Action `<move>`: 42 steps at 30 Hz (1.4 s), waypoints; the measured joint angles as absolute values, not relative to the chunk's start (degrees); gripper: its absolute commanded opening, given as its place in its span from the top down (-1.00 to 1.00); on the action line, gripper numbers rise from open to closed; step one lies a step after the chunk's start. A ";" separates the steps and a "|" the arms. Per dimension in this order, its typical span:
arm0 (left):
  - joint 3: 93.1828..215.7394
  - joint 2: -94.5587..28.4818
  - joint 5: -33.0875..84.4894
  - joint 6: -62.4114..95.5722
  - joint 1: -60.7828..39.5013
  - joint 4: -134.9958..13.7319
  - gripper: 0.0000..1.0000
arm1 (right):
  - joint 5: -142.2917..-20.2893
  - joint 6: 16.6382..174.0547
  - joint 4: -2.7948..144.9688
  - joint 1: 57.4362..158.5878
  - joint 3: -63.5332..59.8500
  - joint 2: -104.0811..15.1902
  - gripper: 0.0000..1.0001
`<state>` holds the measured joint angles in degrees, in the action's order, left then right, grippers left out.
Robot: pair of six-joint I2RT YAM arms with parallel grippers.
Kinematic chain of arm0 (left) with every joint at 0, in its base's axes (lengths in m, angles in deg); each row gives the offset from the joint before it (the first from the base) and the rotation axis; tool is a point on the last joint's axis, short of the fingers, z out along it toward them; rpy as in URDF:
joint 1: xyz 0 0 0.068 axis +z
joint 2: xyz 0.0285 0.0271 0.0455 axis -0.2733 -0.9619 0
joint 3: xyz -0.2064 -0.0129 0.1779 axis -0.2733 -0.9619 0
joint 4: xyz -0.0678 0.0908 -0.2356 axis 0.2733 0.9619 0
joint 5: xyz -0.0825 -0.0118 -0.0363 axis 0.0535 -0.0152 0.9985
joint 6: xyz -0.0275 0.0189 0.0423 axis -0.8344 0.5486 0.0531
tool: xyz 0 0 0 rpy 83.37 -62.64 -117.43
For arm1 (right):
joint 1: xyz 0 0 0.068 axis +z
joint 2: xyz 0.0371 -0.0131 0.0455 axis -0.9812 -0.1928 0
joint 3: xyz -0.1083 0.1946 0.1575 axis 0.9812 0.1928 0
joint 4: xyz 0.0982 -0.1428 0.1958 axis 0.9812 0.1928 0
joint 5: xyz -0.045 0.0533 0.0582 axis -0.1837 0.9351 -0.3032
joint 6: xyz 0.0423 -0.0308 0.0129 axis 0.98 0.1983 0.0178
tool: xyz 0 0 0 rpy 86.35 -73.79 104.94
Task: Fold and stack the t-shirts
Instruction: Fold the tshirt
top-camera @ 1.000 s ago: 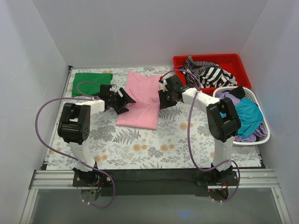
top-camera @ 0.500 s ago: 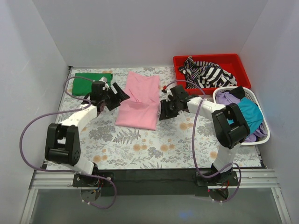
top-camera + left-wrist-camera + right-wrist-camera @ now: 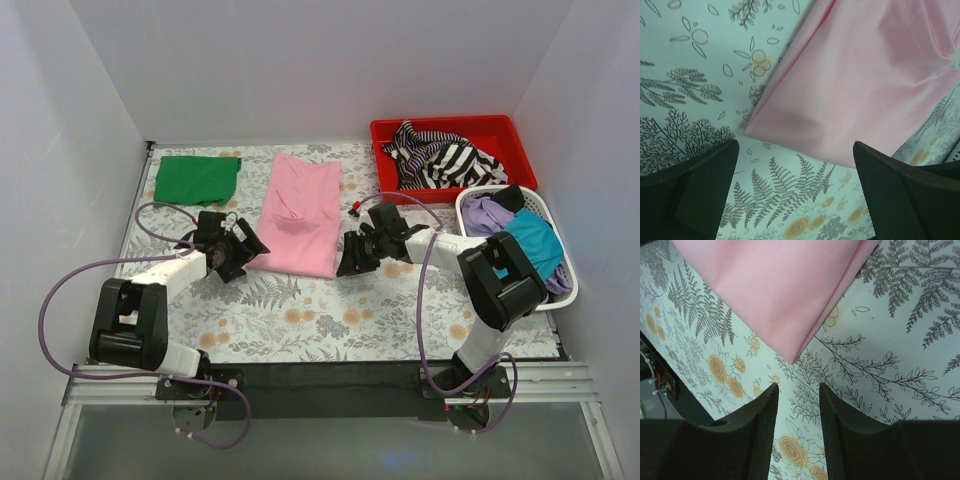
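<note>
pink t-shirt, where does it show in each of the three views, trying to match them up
Top external: the pink t-shirt lies folded mid-picture, on the fern-and-flower table cover.
Left wrist: the pink t-shirt fills the upper right.
Right wrist: the pink t-shirt runs across the top, one corner pointing down near the centre.
Shared landmark: the table cover, its print showing beside the shirt in all three.

Cropped cloth
Wrist views crop the pink t-shirt (image 3: 860, 75) at the top; the right arm (image 3: 495, 268) hides part of the basket (image 3: 541, 204).

No text, label, brand, number or sign can be read on anything here.
</note>
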<state>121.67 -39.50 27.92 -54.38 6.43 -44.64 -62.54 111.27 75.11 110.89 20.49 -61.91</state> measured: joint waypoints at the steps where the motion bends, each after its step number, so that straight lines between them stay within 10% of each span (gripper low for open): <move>1: 121.67 -39.45 27.96 -54.45 6.43 -45.08 -0.96 | -62.47 111.45 74.81 111.00 21.00 -61.91 0.10; 7: 121.89 -40.02 26.43 -54.62 6.41 -45.84 -0.96 | -61.73 112.69 71.75 111.16 22.29 -63.11 0.11; 16: 123.02 -43.87 26.43 -54.25 6.41 -49.69 -0.05 | -60.53 116.89 65.89 111.64 22.29 -66.10 0.16; 27: 118.28 -40.81 27.05 -56.13 6.47 -51.35 0.23 | -59.76 124.21 57.65 113.36 23.93 -68.09 0.17; 33: 114.96 -38.16 27.94 -56.83 6.49 -50.87 0.97 | -61.01 125.81 56.60 113.80 24.04 -68.62 0.86; 42: 113.84 -35.87 30.56 -56.72 6.47 -48.64 1.00 | -62.93 124.15 58.15 113.91 26.92 -65.47 0.97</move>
<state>113.84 -35.87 30.56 -56.72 6.47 -48.64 -62.93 124.15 58.15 113.91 26.92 -65.47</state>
